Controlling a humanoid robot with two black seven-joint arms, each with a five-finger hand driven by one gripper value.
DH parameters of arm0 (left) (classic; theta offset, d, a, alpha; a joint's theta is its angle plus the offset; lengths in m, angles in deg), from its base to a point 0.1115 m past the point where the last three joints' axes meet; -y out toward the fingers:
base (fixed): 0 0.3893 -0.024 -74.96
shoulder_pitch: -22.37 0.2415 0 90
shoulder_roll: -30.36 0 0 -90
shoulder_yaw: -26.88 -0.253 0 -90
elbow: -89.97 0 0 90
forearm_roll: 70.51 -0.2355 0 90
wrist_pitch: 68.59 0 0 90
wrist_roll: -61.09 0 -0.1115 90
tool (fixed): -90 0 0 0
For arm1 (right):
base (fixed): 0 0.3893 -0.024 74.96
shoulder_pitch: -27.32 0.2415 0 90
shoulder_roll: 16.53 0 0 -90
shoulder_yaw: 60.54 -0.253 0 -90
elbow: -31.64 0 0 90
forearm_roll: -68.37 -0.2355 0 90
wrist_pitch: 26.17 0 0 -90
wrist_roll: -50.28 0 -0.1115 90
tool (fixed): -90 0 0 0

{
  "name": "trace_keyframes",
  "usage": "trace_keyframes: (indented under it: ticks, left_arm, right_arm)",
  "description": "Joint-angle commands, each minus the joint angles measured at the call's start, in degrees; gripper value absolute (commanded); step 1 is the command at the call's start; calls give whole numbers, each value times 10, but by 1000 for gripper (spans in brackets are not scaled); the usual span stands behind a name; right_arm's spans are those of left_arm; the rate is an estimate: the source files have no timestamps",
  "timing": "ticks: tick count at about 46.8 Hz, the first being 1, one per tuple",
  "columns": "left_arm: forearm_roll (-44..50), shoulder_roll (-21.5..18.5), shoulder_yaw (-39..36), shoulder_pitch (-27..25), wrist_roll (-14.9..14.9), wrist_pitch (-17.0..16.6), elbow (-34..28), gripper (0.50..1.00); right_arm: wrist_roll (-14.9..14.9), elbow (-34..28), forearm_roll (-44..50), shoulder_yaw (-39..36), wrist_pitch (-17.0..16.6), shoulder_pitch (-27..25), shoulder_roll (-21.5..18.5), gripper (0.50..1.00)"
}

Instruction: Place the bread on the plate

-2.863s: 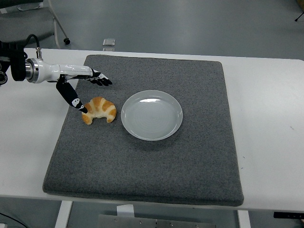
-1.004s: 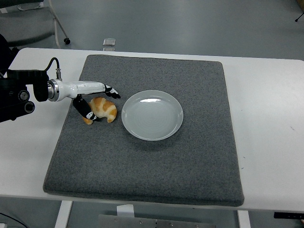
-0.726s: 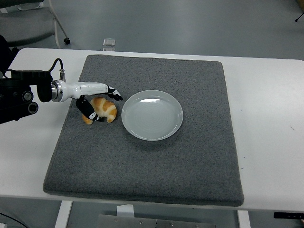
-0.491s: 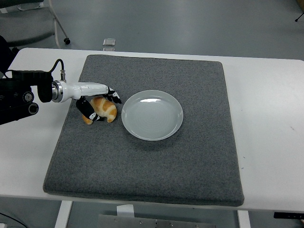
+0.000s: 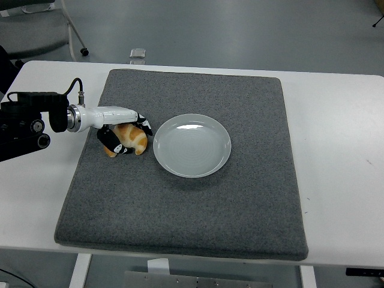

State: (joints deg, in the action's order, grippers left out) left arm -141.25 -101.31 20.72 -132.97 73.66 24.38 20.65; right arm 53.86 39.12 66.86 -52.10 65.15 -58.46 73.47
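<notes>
A golden croissant [image 5: 130, 139] lies on the grey mat [image 5: 186, 204], just left of an empty white plate [image 5: 192, 144]. My left hand [image 5: 128, 133] comes in from the left edge with its white forearm low over the mat. Its fingers curl over the far side of the croissant and the thumb [image 5: 111, 140] presses the near left side, so the hand is closed on the bread. The croissant still rests on the mat. The right arm is out of view.
The mat covers most of the white table [image 5: 342, 150]. A small grey object [image 5: 138, 53] sits at the table's far edge. A chair base [image 5: 75, 36] stands on the floor behind, at the top left.
My left hand has come down and right onto the croissant. Its fingers, spread above the bread earlier, have curled around it. The croissant and plate have not moved.
</notes>
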Motion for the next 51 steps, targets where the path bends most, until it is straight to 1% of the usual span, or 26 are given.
trace_keyframes:
  ticks: [1,2,8,10,11,20,26,35,44,49,51]
  left_arm:
    - [0,0,0,-1,0,-5,1,739]
    - [0,0,0,-1,0,-5,1,726]
    - [-15,0,0,-1,0,-9,1,598]
    - [-23,0,1,-1,0,-12,1,527]
    - [-26,0,1,-1,0,-13,0,500]
    - [-27,0,2,-1,0,-16,0,500]
    - [-27,0,2,-4,0,-32,0,500]
    - [-26,2,8,-15,0,-33,-6,500]
    - [-16,0,10,-58,1,-29,-13,500]
    - [-10,-6,17,-89,3,-22,-22,500]
    - [-5,-10,24,-99,3,-14,-23,500]
  right_arm:
    - [-1,0,0,0,0,0,0,930]
    - [0,0,0,0,0,0,0,930]
    - [-1,0,0,0,0,0,0,930]
    - [-1,0,0,0,0,0,0,932]
    - [0,0,0,0,0,0,0,930]
    - [0,0,0,0,0,0,0,932]
    - [-1,0,0,0,0,0,0,930]
    - [0,0,0,0,0,0,0,932]
    - [0,0,0,0,0,0,0,932]
    - [0,0,0,0,0,0,0,932]
    - [0,0,0,0,0,0,0,930]
